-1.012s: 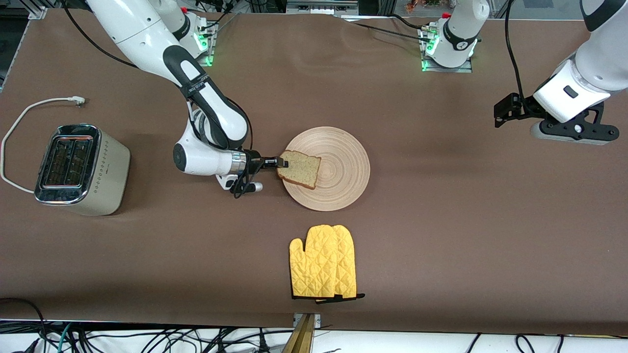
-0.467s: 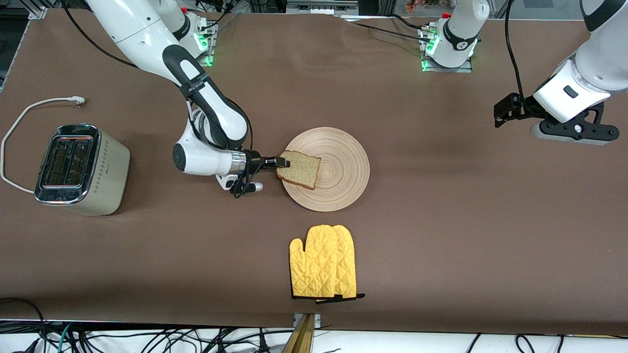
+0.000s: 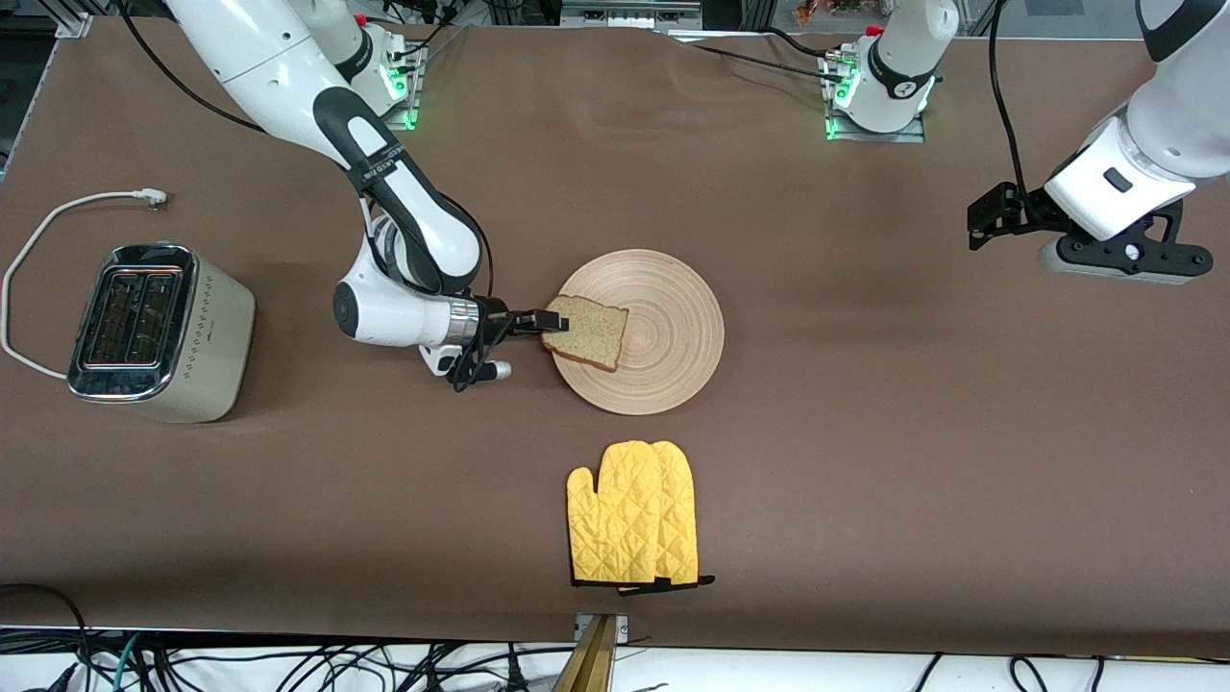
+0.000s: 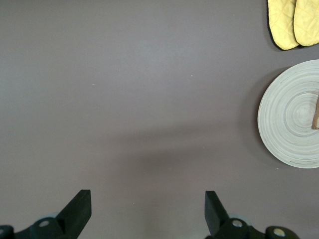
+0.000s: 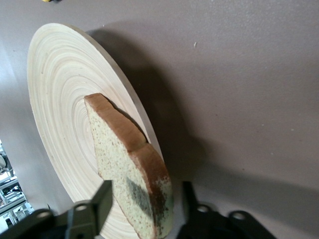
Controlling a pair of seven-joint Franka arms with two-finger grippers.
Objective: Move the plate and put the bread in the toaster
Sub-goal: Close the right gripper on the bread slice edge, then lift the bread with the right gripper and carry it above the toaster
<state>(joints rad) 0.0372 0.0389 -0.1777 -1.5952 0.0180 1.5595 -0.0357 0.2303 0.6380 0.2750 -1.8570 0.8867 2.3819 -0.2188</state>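
Observation:
The round beige wooden plate (image 3: 663, 332) lies mid-table. The speckled bread slice (image 3: 586, 333) lies on its edge toward the right arm's end, slightly overhanging the rim. My right gripper (image 3: 550, 317) is low over the table at that overhang. In the right wrist view its fingers (image 5: 103, 199) stand on either side of the bread (image 5: 134, 174), with small gaps showing. The plate (image 5: 65, 94) lies under the bread there. The cream toaster (image 3: 159, 332) stands at the right arm's end, slots up. My left gripper (image 4: 148, 211) is open and empty, waiting high over the left arm's end.
A pair of yellow oven mitts (image 3: 632, 527) lies nearer to the front camera than the plate. The toaster's white cord (image 3: 58, 216) loops beside it. The left wrist view shows the plate (image 4: 291, 114) and the mitts (image 4: 294, 22) at its edge.
My right arm's wrist has shifted slightly toward the toaster end. The bread and plate have barely moved. The left arm has not moved.

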